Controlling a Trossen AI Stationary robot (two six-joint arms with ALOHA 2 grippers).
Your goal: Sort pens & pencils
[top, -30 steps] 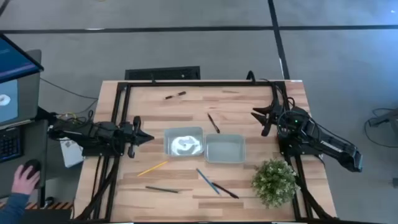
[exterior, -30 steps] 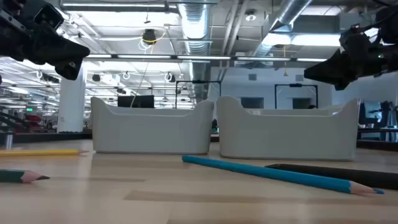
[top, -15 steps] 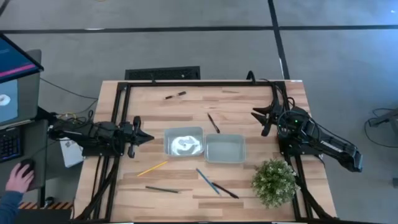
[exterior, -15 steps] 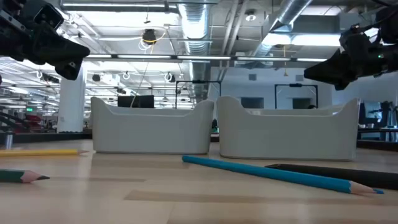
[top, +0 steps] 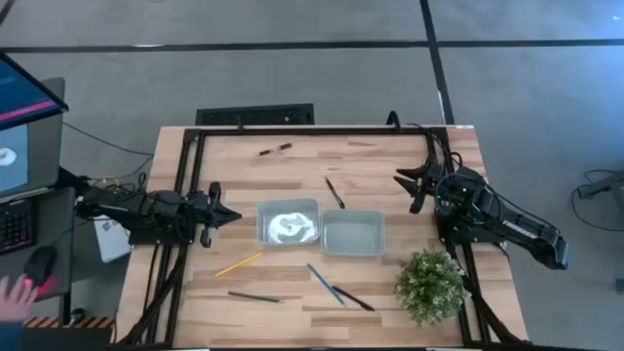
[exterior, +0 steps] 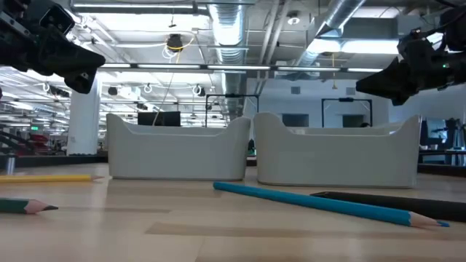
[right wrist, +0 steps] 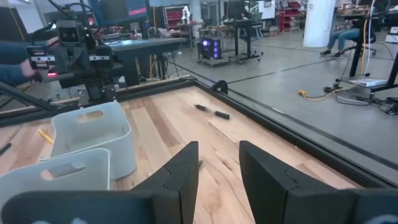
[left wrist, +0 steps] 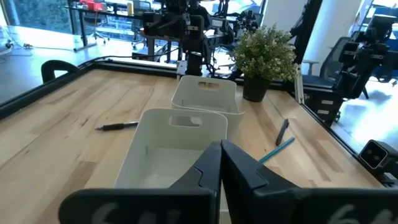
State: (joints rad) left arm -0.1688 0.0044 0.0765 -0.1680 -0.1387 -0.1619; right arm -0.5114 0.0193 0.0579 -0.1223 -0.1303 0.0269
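Three black pens lie flat on the wooden table: one [top: 275,149] near the far edge, one [top: 334,192] behind the bins, one [top: 352,298] at the front. The yellow pencil [top: 240,263], the grey-green pencil [top: 255,297] and the blue pencil [top: 324,284] lie in front of the bins. My left gripper [top: 230,215] hangs shut, level, left of the left bin [top: 289,223]. My right gripper [top: 405,185] hangs open, level, behind and to the right of the right bin [top: 352,234], with nothing between its fingers [right wrist: 186,171].
Two pale grey bins stand side by side at the table's middle. A potted plant [top: 429,285] stands at the front right corner. A black frame rail [top: 322,129] runs along the far edge. A person's hand [top: 15,292] shows off the table's left, by a desk.
Both arms and everything on the table have kept still. Off the table's left, the person's hand has drawn away from the mouse toward the near side.
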